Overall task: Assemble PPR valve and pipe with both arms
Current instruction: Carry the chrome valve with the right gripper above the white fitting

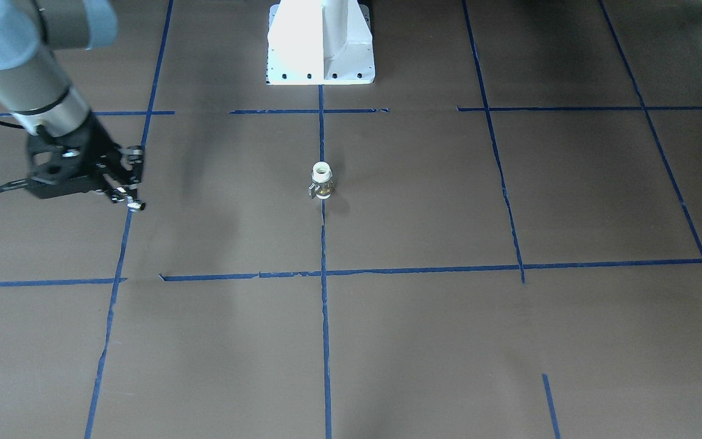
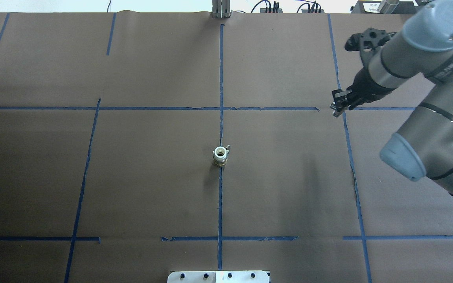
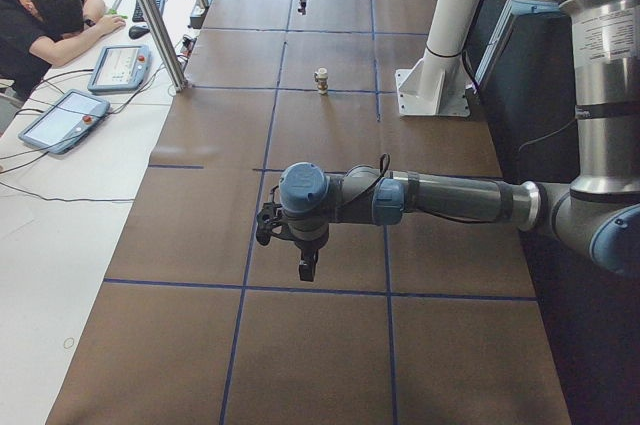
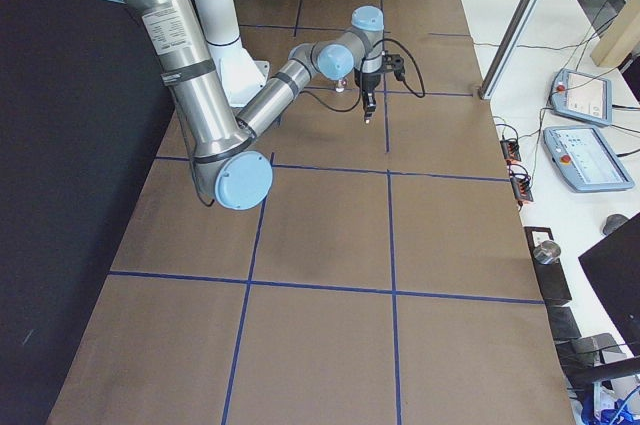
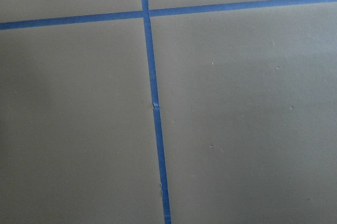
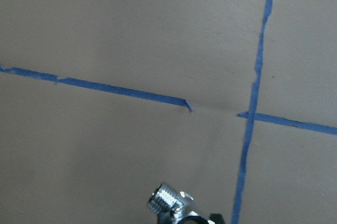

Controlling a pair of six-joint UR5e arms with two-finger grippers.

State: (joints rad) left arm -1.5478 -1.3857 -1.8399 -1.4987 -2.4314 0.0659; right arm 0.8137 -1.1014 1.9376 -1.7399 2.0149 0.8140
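The PPR valve [image 1: 322,181] stands upright on the brown table on the centre tape line, white ring end up; it also shows in the overhead view [image 2: 220,155] and the exterior left view [image 3: 321,80]. My right gripper [image 1: 129,199] [image 2: 335,109] hovers well to the valve's far right side, shut on the small chrome pipe [image 1: 136,206]. The pipe's threaded end shows at the bottom of the right wrist view [image 6: 167,202]. My left gripper [image 3: 307,269] shows only in the exterior left view, pointing down above the table, so I cannot tell whether it is open or shut.
The white pedestal base [image 1: 320,42] [image 2: 218,277] stands at the table's robot-side edge. Blue tape lines [image 5: 152,103] grid the table. In the exterior left view an operator [image 3: 45,15], teach pendants [image 3: 60,120] and a metal post [image 3: 150,15] are beside the table.
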